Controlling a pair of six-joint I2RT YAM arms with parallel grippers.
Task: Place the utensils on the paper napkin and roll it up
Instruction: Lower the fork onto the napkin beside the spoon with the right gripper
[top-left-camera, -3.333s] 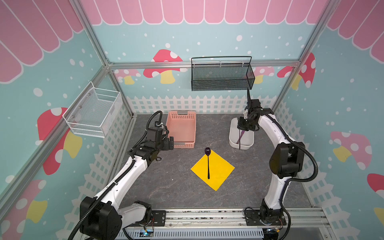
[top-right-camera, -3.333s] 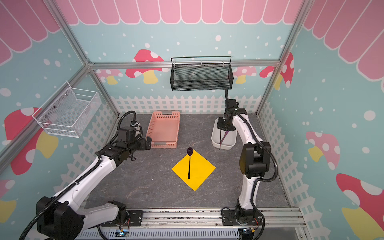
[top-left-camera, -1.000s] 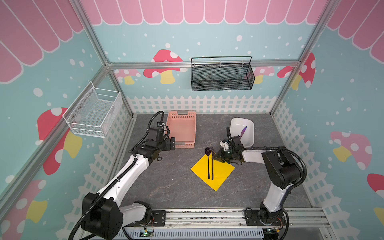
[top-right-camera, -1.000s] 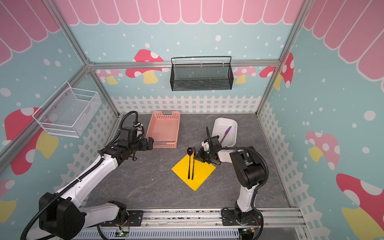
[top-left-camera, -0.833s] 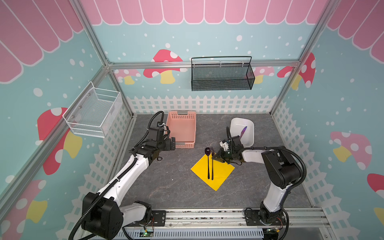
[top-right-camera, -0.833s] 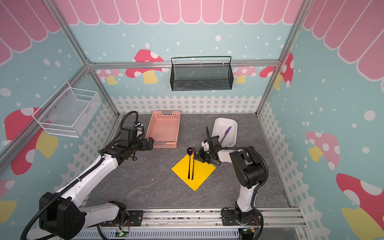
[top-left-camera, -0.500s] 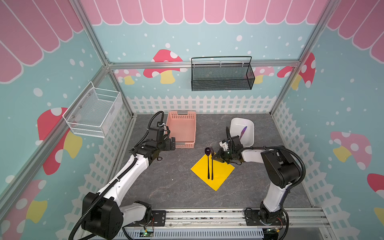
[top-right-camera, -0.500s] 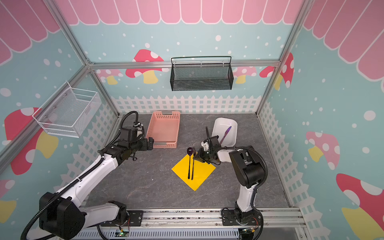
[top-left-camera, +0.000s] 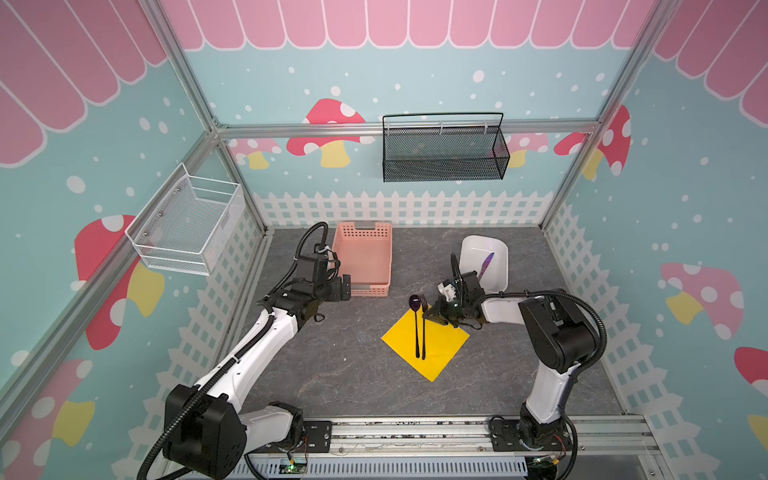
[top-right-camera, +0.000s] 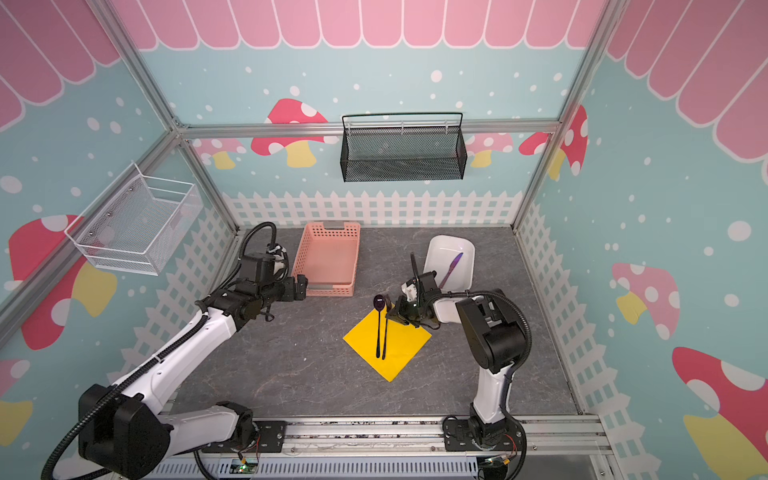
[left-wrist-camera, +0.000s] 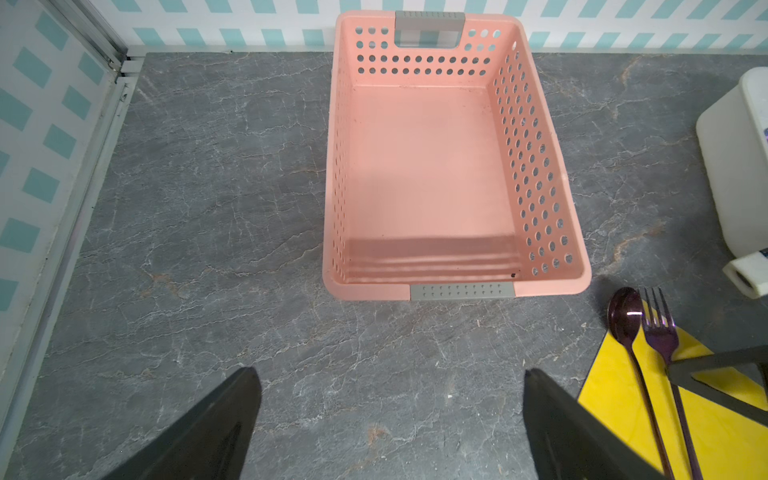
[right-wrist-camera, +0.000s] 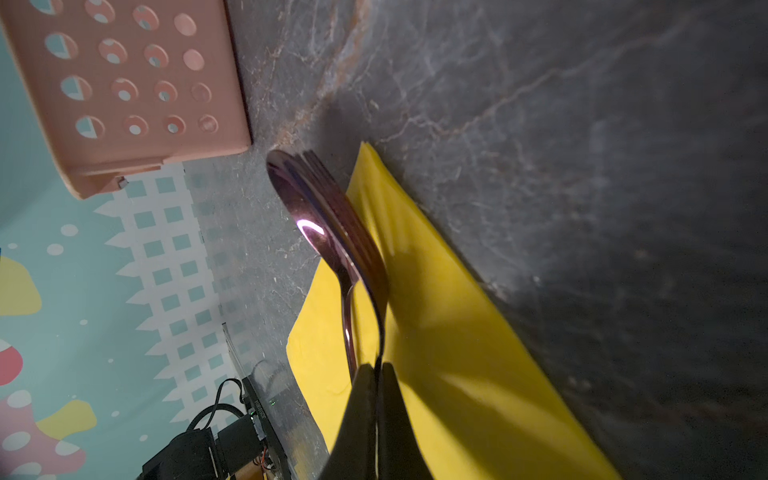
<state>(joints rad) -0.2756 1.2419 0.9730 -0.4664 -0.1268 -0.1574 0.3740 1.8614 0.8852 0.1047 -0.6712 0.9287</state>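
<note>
Two pieces, spoon (top-left-camera: 415, 328) and fork (top-left-camera: 423, 347), lie on the paper napkin (top-left-camera: 442, 353), right tool (top-left-camera: 430, 315) clamped on the fork, left tool (top-left-camera: 344, 287) wide and empty; next, presumably: release, fetch knife (top-left-camera: 485, 266) from bowl (top-left-camera: 500, 284).

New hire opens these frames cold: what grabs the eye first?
The bright yellow napkin in mid-table, with the dark spoon and fork lying side by side on it; the right gripper is shut on the fork's handle. Behind it, a violet knife leans in the white bowl. The left gripper hangs open by the pink basket.
</note>
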